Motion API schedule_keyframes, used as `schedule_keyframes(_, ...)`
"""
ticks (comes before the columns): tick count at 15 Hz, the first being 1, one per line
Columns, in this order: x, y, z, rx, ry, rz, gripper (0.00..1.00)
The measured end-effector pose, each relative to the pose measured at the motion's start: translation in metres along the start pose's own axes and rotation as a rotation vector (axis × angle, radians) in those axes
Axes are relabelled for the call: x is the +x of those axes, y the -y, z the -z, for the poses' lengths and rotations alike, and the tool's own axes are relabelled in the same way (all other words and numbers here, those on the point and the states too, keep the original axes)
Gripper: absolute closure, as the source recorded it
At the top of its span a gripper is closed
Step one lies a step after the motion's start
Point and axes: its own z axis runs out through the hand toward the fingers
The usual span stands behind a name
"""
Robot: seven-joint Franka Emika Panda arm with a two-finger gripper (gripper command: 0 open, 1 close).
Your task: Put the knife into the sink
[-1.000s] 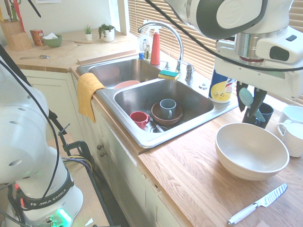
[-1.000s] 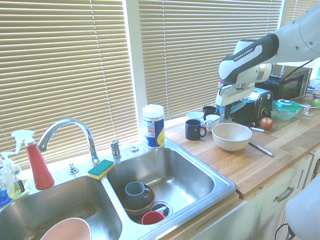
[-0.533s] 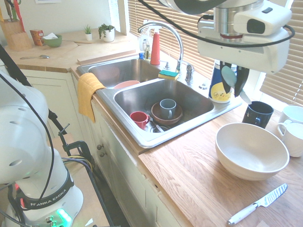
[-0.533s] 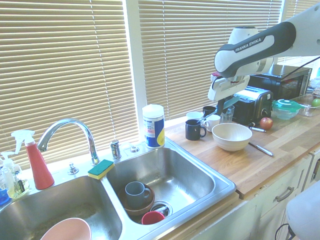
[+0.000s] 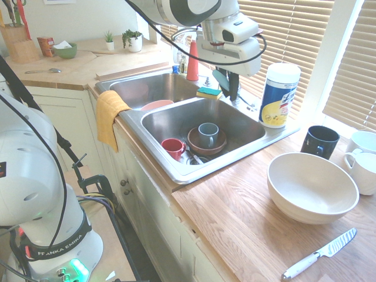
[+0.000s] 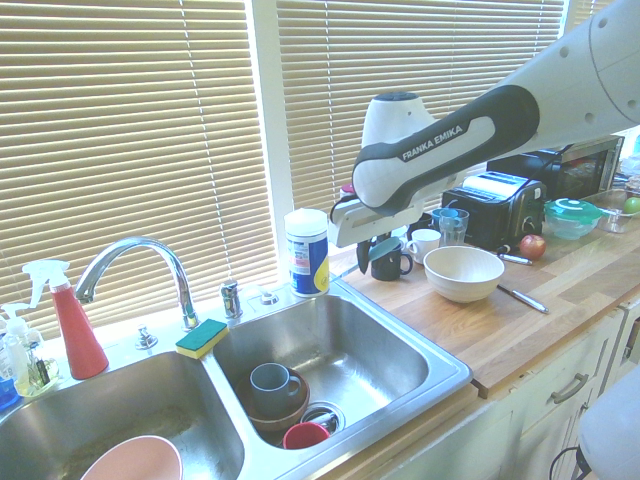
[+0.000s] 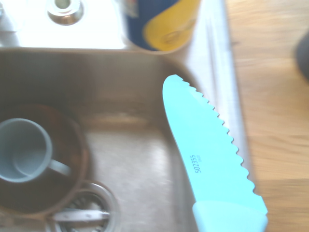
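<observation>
Sink (image 5: pixel 176 167) basin: knife (image 7: pixel 207 154) in claw (image 5: pixel 228 88) above.

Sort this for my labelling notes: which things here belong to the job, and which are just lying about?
Part of the job:
- turquoise knife, held by the end effector
- sink, below it

Just lying about:
- white-handled knife
- big bowl
- dark mug
- wipes canister
- sponge

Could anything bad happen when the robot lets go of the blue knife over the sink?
Maybe. The hand holds the knife above the sink's back corner, close to the wipes can, so it might land on the rim instead of inside. If it drops further in, it could hit the grey cup in the brown bowl and knock it.
</observation>
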Motion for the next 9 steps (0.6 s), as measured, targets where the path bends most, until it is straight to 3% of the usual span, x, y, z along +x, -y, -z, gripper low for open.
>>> schedule_keyframes(9,-0.084,0.044,-0.130,-0.065,0.035,-0.059,1.00)
